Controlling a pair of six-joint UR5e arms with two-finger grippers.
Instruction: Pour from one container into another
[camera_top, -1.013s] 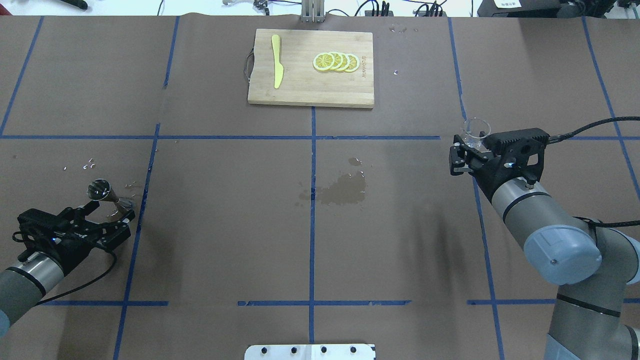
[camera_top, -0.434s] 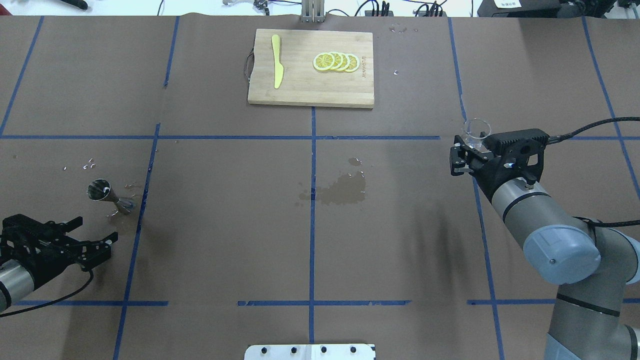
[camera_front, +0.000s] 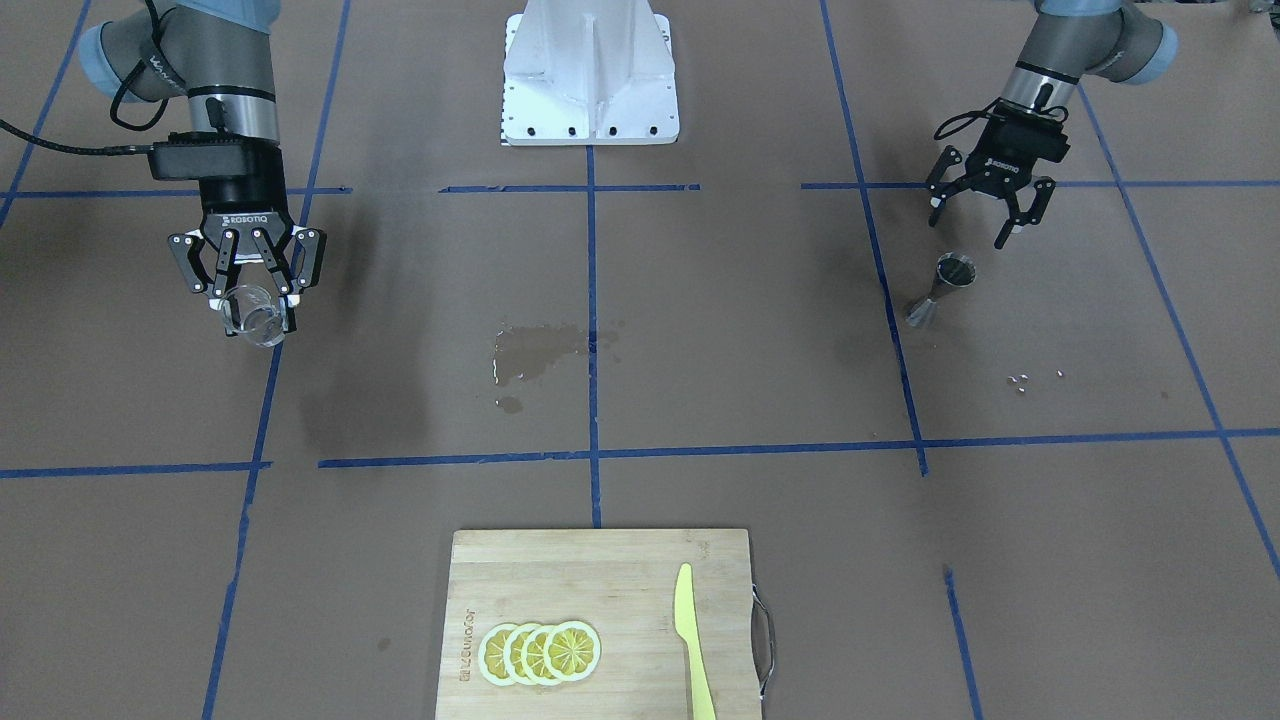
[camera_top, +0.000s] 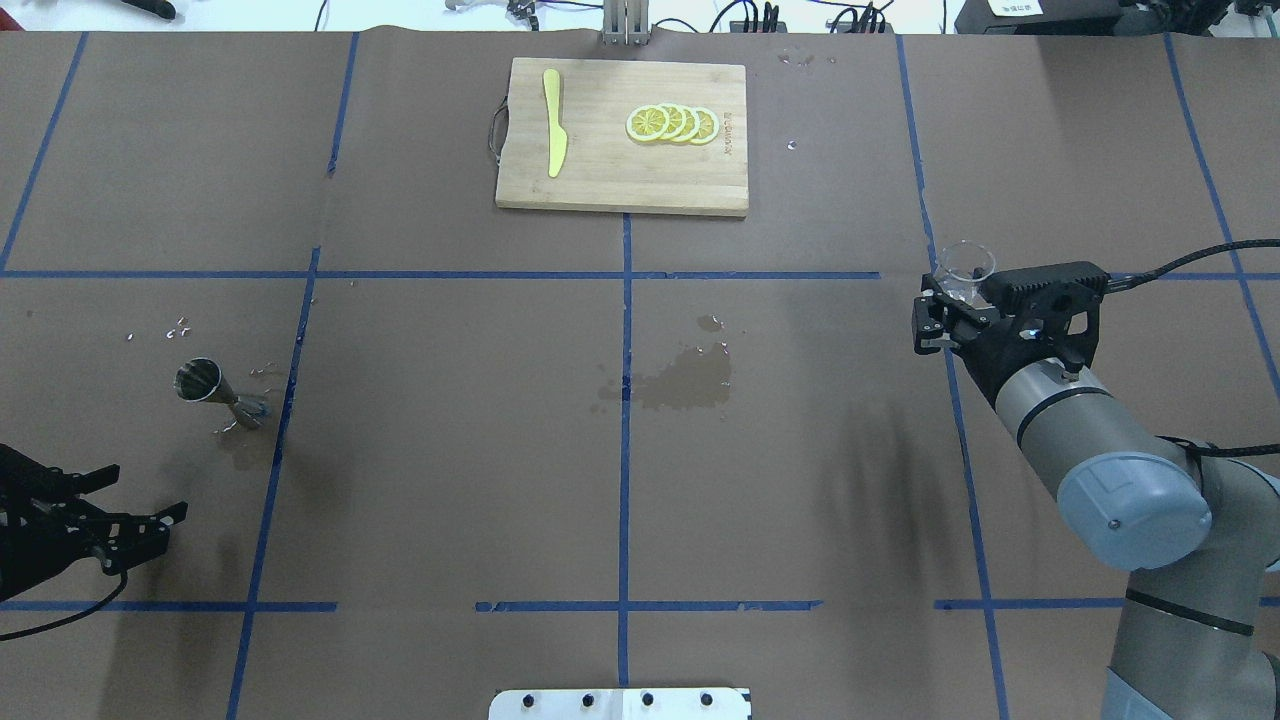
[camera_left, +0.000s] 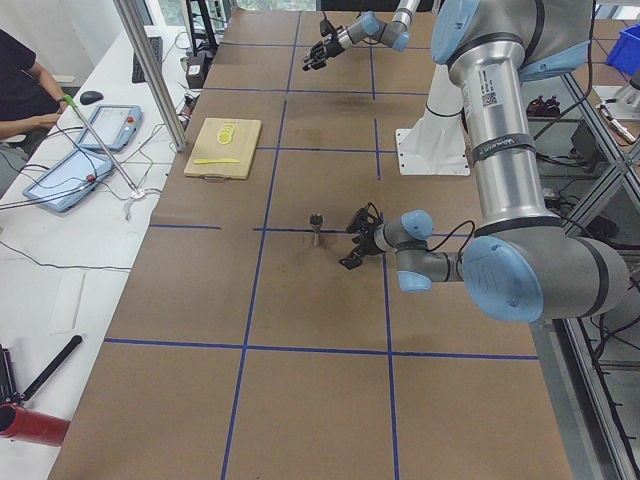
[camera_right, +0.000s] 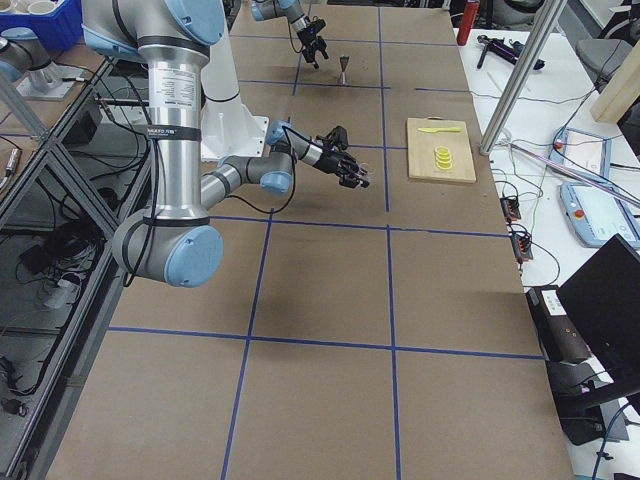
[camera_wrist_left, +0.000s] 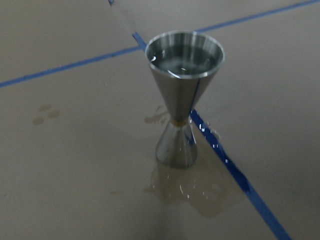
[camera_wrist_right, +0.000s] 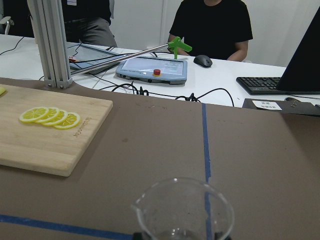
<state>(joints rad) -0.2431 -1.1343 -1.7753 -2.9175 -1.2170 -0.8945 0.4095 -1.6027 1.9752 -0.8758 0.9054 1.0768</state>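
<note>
The silver jigger (camera_top: 213, 390) stands upright on the left side of the table, with liquid in its top cone (camera_wrist_left: 184, 60) and a small puddle at its foot. Behind it, toward the robot, my left gripper (camera_top: 150, 490) hangs open and apart from the jigger (camera_front: 938, 290), with nothing in it. On the right side my right gripper (camera_front: 255, 298) is shut on the clear glass cup (camera_front: 254, 320), which it holds above the table. The cup (camera_wrist_right: 184, 210) fills the bottom of the right wrist view with its spout to the left, and its rim (camera_top: 965, 262) shows past the fingers.
A wooden cutting board (camera_top: 620, 180) at the far middle carries lemon slices (camera_top: 671, 123) and a yellow knife (camera_top: 553, 122). A wet patch (camera_top: 680, 378) darkens the paper at the table's centre. Droplets (camera_front: 1035, 379) lie near the jigger. Operators sit beyond the far edge.
My left gripper has drawn back from the jigger toward the robot and stays open. The right gripper with the glass cup has shifted slightly to the right.
</note>
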